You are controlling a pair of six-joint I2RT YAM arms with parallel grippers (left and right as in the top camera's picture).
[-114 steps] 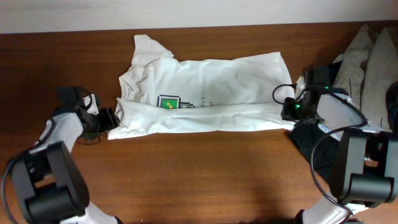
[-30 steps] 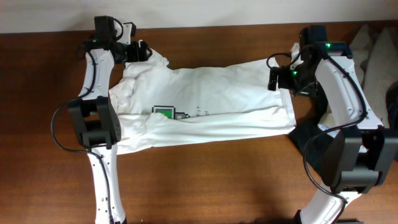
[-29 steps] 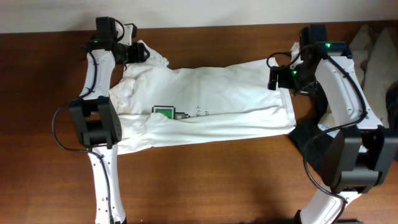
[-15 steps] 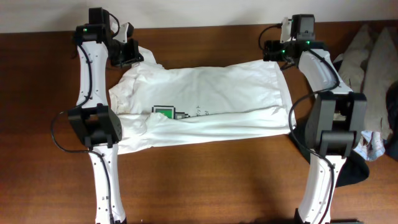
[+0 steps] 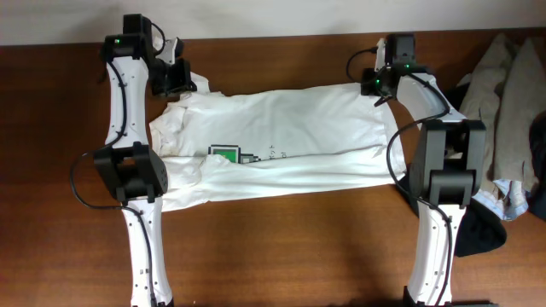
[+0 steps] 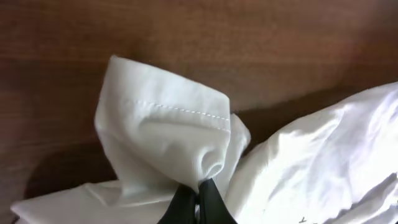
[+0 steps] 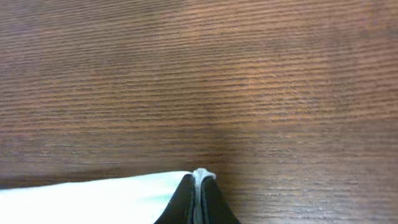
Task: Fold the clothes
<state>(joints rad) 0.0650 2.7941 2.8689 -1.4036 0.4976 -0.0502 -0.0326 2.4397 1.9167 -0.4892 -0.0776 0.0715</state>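
Seconds ago both arms worked the edge of the white short-sleeved cotton T-shirt on the near side of its small green square logo. Now they reach past the logo to the far corners. The left gripper is clenched on a bunched, stitched sleeve hem up and left of the logo. The right gripper pinches a thin white corner far to the logo's right. The shirt lies spread widthwise either side of the logo on the brown wooden table, its far edge drawn straighter than before. This looks like a grasp ready to carry that edge toward the near side. Beyond the logo little bare wood remains before the table's back edge, while nearer than it lies ample open wood. Far right, a beige-grey garment and a black garment crowd the right arm's side
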